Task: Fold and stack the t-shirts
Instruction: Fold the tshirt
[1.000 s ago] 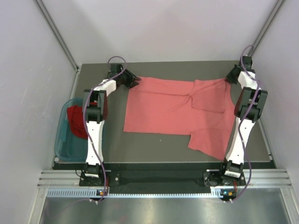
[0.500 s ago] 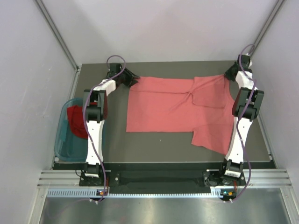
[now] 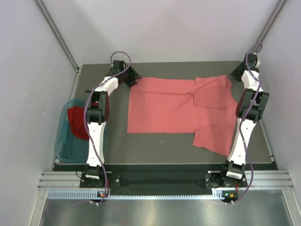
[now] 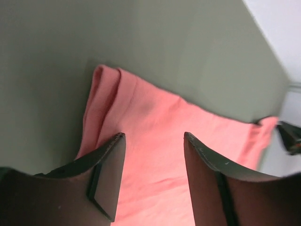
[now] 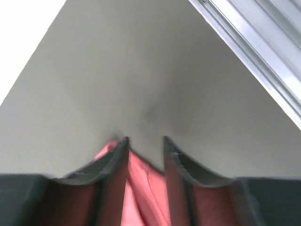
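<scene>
Two arms rise from the near edge of the bench (image 3: 141,148), the left arm (image 3: 94,136) at 7 o'clock and the right arm (image 3: 242,132) at 5 o'clock. There are two t-shirts and one basket.

The teal basket (image 3: 60,136) sits on the bench's left side at about 8 o'clock. In it the deep red t-shirt (image 3: 77,123) lies bunched up.

The salmon-pink t-shirt (image 3: 169,106) is spread flat across the middle and far part of the bench. Its hem lies toward 9 o'clock and its sleeves toward 3 o'clock, with one sleeve reaching down toward 4 o'clock.

At 11 o'clock the left end effector (image 3: 133,75) is over the shirt's far hem corner. Its fingers (image 4: 106,179) stand wide apart, with pink cloth lying below and between them, held by neither.

At 1 o'clock the right end effector (image 3: 233,74) is at the shirt's far shoulder edge. Its fingers (image 5: 113,174) are only narrowly parted. Bare bench shows between the tips, and pink cloth shows farther back in the gap.
</scene>
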You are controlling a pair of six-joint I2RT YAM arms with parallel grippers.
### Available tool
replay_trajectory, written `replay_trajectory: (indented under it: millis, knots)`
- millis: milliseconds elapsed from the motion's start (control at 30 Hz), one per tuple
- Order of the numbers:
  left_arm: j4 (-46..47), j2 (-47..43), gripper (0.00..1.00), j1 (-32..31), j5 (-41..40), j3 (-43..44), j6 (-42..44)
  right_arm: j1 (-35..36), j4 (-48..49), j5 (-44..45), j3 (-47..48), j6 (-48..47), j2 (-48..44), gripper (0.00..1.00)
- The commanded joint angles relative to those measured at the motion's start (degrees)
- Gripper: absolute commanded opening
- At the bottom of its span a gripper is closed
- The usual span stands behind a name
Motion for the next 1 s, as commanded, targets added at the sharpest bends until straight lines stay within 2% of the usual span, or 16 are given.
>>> replay_trajectory:
  millis: [0,133,233,333,400,433,467,533,633,800,967]
  knots:
    - [-11.0,-7.4,0.59,-1.2,-5.5,4.5,10.1,-0.3,-5.5,0.4,3.2,-2.7,-8.1,0.38]
    - [-16.0,-16.1,0.60,-2.9,-9.8,1.7,14.5,-0.4,-10.3,3.4,-2.1,-5.1,-18.7,0.52]
    - [-20.1,-22.4,0.60,-4.0,-12.4,-3.0,16.8,-0.4,-15.4,4.0,-5.9,-7.1,-25.3,0.56]
    - [-23.4,-29.4,0.59,-5.3,-13.6,-12.2,17.2,-0.5,-17.1,3.6,-16.3,-7.4,-33.5,0.60]
    - [-23.6,-33.7,0.58,-6.1,-13.9,-17.8,18.0,-0.6,-17.0,1.7,-22.1,-6.8,-38.2,0.60]
    - [-23.9,-38.0,0.58,-6.8,-13.8,-20.7,18.0,-0.6,-16.3,0.5,-28.0,-6.7,-42.7,0.60]
    - [-23.7,-40.1,0.57,-7.0,-13.5,-26.6,17.9,-0.6,-16.0,0.2,-31.1,-6.4,-45.0,0.60]
    - [-23.7,-46.1,0.56,-7.3,-11.9,-32.7,17.2,-0.5,-15.1,-1.9,-37.5,-5.6,-51.6,0.60]
    - [-25.5,-52.6,0.54,-8.2,-12.2,-45.1,16.5,-0.6,-13.0,-3.6,-52.0,-5.3,-60.2,0.59]
    - [-26.9,-60.4,0.54,-9.4,-15.4,-56.0,13.5,-0.6,-11.8,-5.3,-63.8,-6.0,-72.5,0.58]
    - [-26.8,-59.4,0.54,-9.4,-17.9,-59.3,12.1,-0.5,-13.7,-4.9,-69.6,-7.3,-79.0,0.58]
